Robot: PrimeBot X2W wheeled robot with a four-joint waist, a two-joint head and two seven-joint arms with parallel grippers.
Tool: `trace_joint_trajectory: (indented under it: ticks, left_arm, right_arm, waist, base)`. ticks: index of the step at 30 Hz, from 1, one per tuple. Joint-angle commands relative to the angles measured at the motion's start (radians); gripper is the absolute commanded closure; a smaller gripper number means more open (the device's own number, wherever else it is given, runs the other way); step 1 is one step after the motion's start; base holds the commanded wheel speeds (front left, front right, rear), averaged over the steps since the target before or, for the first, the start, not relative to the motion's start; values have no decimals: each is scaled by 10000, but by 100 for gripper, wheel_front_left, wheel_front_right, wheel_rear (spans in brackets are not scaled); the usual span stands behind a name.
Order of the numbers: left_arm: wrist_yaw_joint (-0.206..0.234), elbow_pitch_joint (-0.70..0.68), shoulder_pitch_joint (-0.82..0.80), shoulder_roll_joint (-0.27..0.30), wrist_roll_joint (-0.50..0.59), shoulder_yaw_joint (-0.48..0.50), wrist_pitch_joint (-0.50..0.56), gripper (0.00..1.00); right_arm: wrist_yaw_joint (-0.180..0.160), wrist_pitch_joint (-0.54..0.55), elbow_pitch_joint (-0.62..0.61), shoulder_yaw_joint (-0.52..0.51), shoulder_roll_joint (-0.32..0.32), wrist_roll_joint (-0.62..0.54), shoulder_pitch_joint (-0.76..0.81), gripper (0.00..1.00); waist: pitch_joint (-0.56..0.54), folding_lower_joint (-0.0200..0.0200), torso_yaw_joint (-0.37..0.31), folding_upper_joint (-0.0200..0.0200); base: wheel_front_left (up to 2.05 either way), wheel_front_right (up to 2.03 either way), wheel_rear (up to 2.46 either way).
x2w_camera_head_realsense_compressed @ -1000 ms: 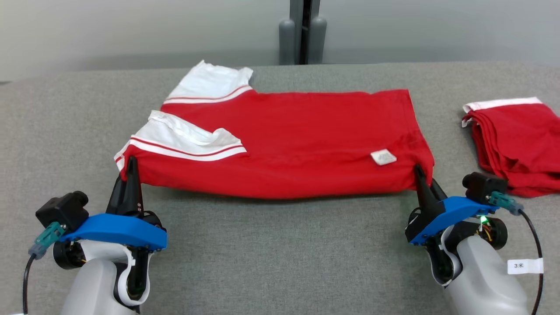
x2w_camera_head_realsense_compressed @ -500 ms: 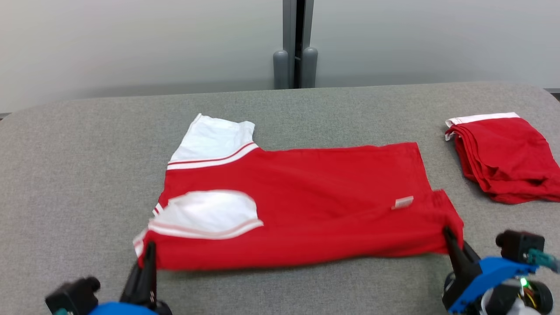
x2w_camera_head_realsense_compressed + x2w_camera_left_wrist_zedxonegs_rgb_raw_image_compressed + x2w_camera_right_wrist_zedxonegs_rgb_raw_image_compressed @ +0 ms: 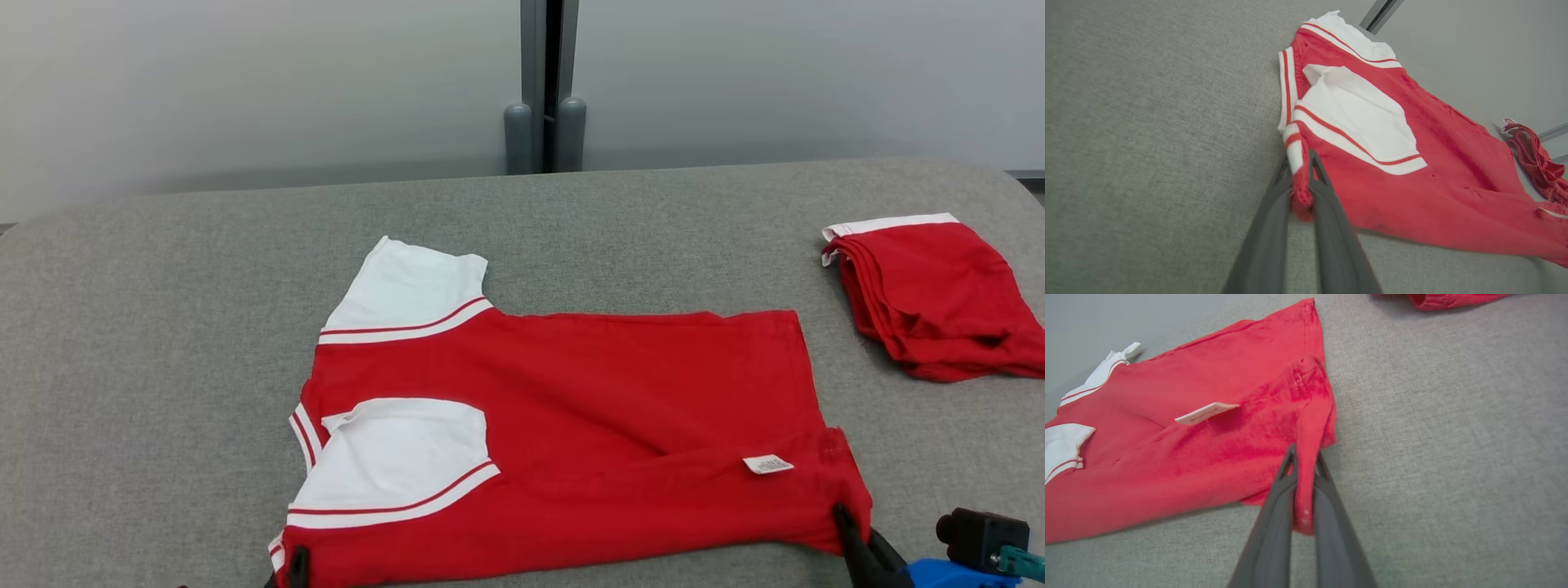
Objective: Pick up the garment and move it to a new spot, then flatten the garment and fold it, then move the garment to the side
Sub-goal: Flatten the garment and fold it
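Grey cloth covers the surface point(image 3: 163, 327) before me, with a pale wall point(image 3: 245, 82) and a dark post point(image 3: 545, 82) behind it. The red shirt point(image 3: 612, 408) lies spread across the middle, collar end to my left and hem to my right. One white sleeve point(image 3: 408, 286) points away from me, and the other point(image 3: 400, 457) is folded in over the red body.

My left jaws are clamped on the near corner at the shoulder end. In the left wrist view the two dark fingers point(image 3: 1265, 237) pinch a bunched strip of red and white trim between them. My right jaws are clamped on the near hem corner, and in the right wrist view the fingers point(image 3: 1274, 522) have a tongue of red cloth squeezed between them. A small white label point(image 3: 767, 465) lies just inside that corner.

A second ago my head looked lower, so both arms showed in full – now only the fingertips rise from the bottom edge. That shift belongs to the camera. The shirt itself has moved too: its near edge was level with the near edge of the folded red pile point(image 3: 931, 302) at the right, and now it lies well nearer to me than the pile. The folded sleeve, rumpled then, lies flatter – and so does the body.
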Motion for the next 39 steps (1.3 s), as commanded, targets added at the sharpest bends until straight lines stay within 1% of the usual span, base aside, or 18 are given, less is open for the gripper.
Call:
trace_joint_trajectory:
  ticks: [1, 7, 10, 14, 17, 19, 23, 29, 34, 39]
  left_arm:
    - [-12, 26, 28, 31, -44, -48, 87, 0]
    - [127, -416, -180, 416, 248, 77, 90, 0]
    - [138, -944, -664, 859, 542, 145, 291, 0]
    - [-4, -1473, -1983, 1762, 1099, 259, 854, 0]
    - [-199, -1656, -3450, 2388, 1356, 313, 1398, 0]
    - [-393, -1537, -4497, 2694, 1465, 261, 1790, 0]
    - [-781, -910, -6506, 3166, 1676, -48, 2599, 0]
    - [-1339, 957, -8810, 3608, 1609, -713, 3910, 0]
    - [-1579, 2432, -9828, 3977, 1511, -1355, 4750, 0]
    - [-1629, 3651, -10397, 4253, 1455, -1746, 5297, 0]
  right_arm:
    - [1, -35, 56, -25, 2, 79, 198, 0]
    - [1, -125, -102, -298, 1, 29, 241, 0]
    - [1, -129, -447, -460, -1, -89, 17, 0]
    - [1, -10, -1013, -624, 1, -317, -445, 0]
    - [1, 144, -1371, -648, 0, -584, -879, 0]
    - [1, 252, -1577, -545, 3, -711, -1249, 0]
    - [1, 401, -1742, -80, 2, -883, -2051, 0]
    - [1, 304, -1430, 930, -3, -811, -3221, 0]
    - [1, 109, -1027, 1565, -6, -664, -3952, 0]
    - [1, -143, -717, 1965, -2, -543, -4477, 0]
  waist:
    - [-24, 1, -19, 0]
    - [-51, 1, -78, 0]
    - [0, 1, -116, 0]
    - [141, 1, -204, 0]
    - [368, 1, -331, 0]
    - [586, 1, -453, 0]
    - [1160, 1, -849, 0]
    - [2108, 1, -1595, 0]
    - [2758, 1, -2167, 0]
    - [3336, 1, -2668, 0]
  base:
    - [0, 0, 0]
    - [0, 0, 0]
    - [0, 0, 0]
    - [0, 0, 0]
    - [0, 0, 0]
    - [0, 0, 0]
    - [0, 0, 0]
    - [0, 0, 0]
    - [0, 0, 0]
    - [0, 0, 0]
